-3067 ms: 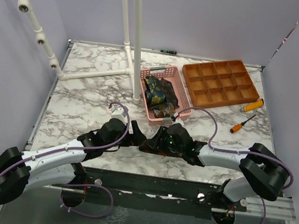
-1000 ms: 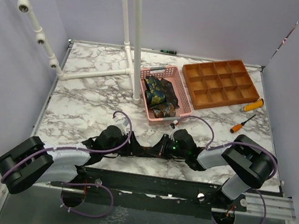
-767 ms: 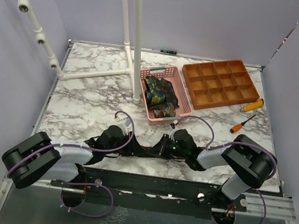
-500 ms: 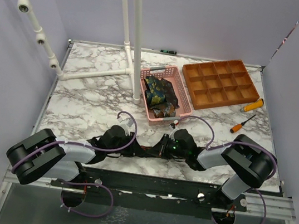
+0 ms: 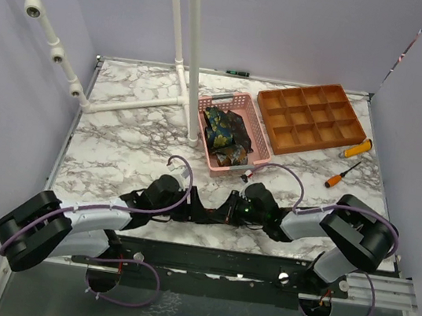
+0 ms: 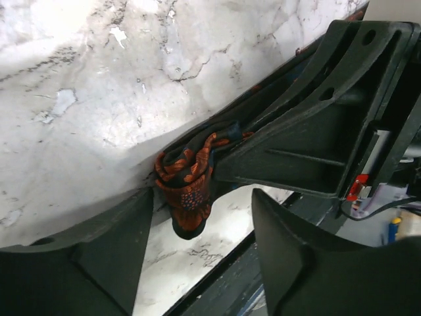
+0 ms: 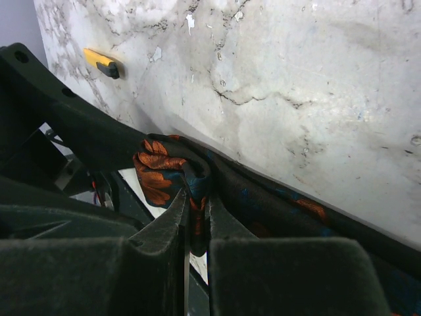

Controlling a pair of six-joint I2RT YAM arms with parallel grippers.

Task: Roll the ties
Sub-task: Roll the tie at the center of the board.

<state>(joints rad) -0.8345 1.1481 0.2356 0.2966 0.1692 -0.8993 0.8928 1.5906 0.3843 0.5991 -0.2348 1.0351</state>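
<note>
The orange-flowered tie [image 6: 187, 191] lies at the centre-bottom of the overhead frame, on the near edge of the counter [image 5: 126, 137], with a small coil at its end. The right pincer [image 7: 195, 214] is clenched on the fabric right at that coil. The left pincer [image 6: 200, 220] is released, a finger on either side. To roll well, I judge: hold the coil tight, turn it along the strip, and let the right steady the loose length. Overhead, the arms hide most of the tie, and the number of turns is unclear.
</note>
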